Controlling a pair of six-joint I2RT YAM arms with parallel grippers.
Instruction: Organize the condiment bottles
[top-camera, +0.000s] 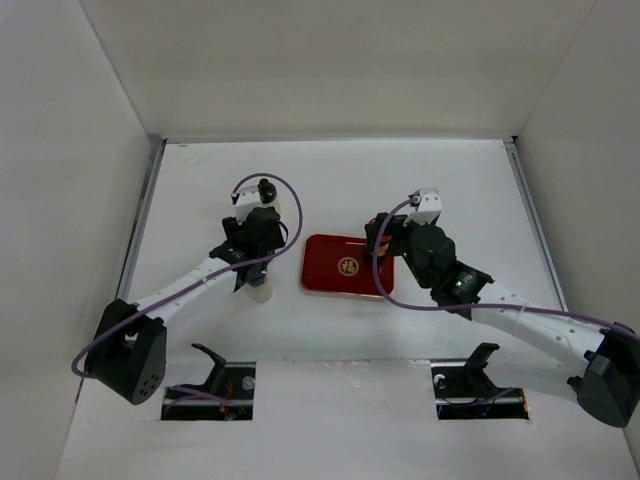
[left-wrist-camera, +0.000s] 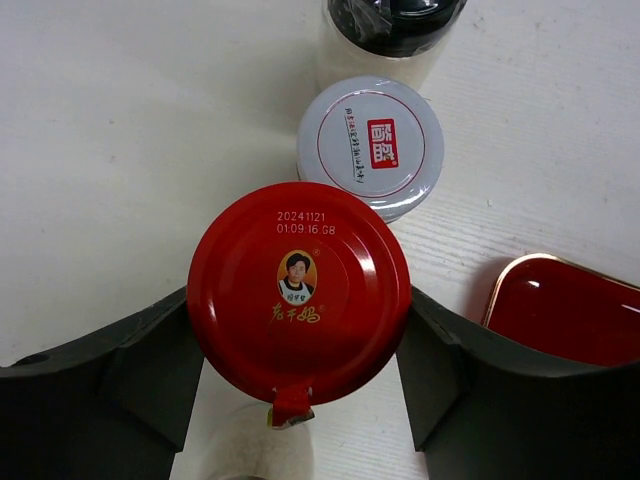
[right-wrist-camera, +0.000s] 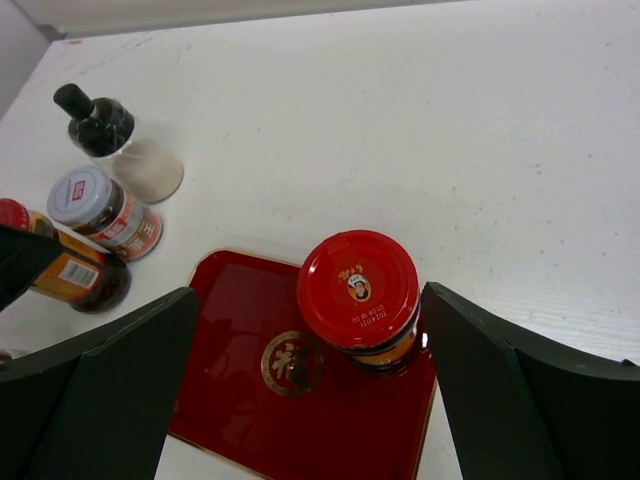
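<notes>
White table (top-camera: 450, 190), plain white walls (top-camera: 330, 60) on three sides. Left claw (left-wrist-camera: 300, 322) grips a red-capped bottle (left-wrist-camera: 298, 290) standing on the table beside the red tray (top-camera: 322, 281). Its cap reads "20241121 01:09:16 GB" above a small portrait. Beyond it stand a white-capped bottle (left-wrist-camera: 372, 145) with a red square label, then a black-capped bottle (left-wrist-camera: 392, 25). Right claw (right-wrist-camera: 308, 310) is spread wide around a second red-capped bottle (right-wrist-camera: 358, 290), upright on the tray and untouched.

Bottles counted: five in all. Red-capped bottles (right-wrist-camera: 358, 290) (right-wrist-camera: 72, 277): two. Other bottles: three, made up of one black-capped bottle (right-wrist-camera: 100, 122), one white-capped bottle (right-wrist-camera: 85, 193) and one pale bottle (top-camera: 260, 291) whose cap cannot be seen. Trays: one red tray (right-wrist-camera: 240, 310).
</notes>
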